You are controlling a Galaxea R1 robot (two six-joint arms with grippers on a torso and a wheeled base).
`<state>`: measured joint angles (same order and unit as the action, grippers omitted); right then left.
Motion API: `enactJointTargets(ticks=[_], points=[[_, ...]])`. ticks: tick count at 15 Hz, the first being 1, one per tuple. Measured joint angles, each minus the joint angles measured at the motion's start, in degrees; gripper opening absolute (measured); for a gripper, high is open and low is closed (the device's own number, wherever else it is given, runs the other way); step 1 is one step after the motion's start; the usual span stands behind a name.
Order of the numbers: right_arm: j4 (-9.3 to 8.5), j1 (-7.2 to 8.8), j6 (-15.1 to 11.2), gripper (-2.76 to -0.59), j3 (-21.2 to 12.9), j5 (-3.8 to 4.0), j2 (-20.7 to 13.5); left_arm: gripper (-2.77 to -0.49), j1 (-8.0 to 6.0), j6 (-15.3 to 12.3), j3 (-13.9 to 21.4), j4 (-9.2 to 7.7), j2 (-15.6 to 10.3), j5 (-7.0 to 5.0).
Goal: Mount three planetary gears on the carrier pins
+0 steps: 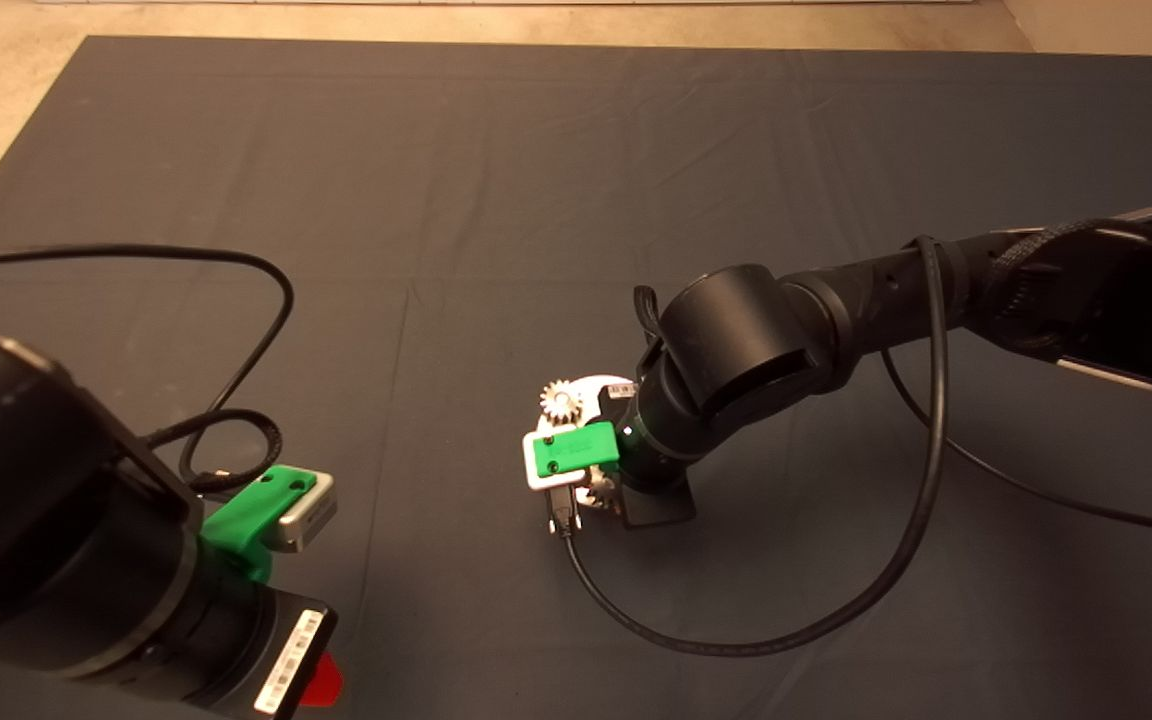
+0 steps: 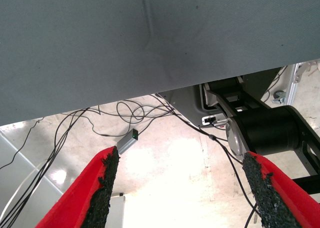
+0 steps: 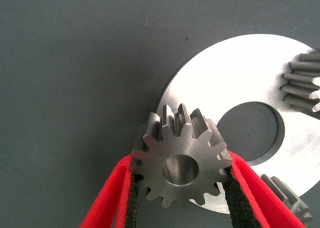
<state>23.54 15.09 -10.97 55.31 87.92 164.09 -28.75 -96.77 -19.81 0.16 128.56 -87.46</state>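
Note:
My right gripper (image 3: pixel 180 163) is shut on one planetary gear (image 3: pixel 181 165), a small silvery toothed wheel with a centre hole, held over the rim of the white disc (image 3: pixel 235 73). Whether it sits on a pin cannot be told. Two more gears rest on the disc: one (image 3: pixel 302 85) beyond the central hole (image 3: pixel 247 133), the other (image 3: pixel 290 198) at the disc's edge. The carrier pins are hidden. From above, the right wrist covers most of the disc (image 1: pixel 596 385), with one gear (image 1: pixel 561 400) and another (image 1: pixel 601 492) peeking out. My left gripper (image 2: pixel 181 155) waits open at the mat's near left edge.
A black cable (image 1: pixel 766 640) loops across the mat from the right wrist camera. Another cable (image 1: pixel 236 300) curls by the left arm. The left wrist view looks past the mat's edge (image 2: pixel 150 95) to floor wires and the robot's base (image 2: pixel 270 128).

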Motion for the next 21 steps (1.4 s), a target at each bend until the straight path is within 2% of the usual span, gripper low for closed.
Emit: enactJointTargets(ticks=[9,13,21], points=[[0.0,-0.02,0.0,-2.32,0.0,-0.02,-0.1,-1.51,0.02,0.0,0.0,0.0,0.0,0.02],[0.0,-1.29,0.1,-2.32,0.0,-0.05,-0.1,-1.51,0.02,0.0,0.0,0.0,0.0,0.02],[0.0,-1.6,0.7,-2.32,0.0,-0.03,-0.1,-1.51,0.0,0.0,0.0,0.0,0.0,0.0]])
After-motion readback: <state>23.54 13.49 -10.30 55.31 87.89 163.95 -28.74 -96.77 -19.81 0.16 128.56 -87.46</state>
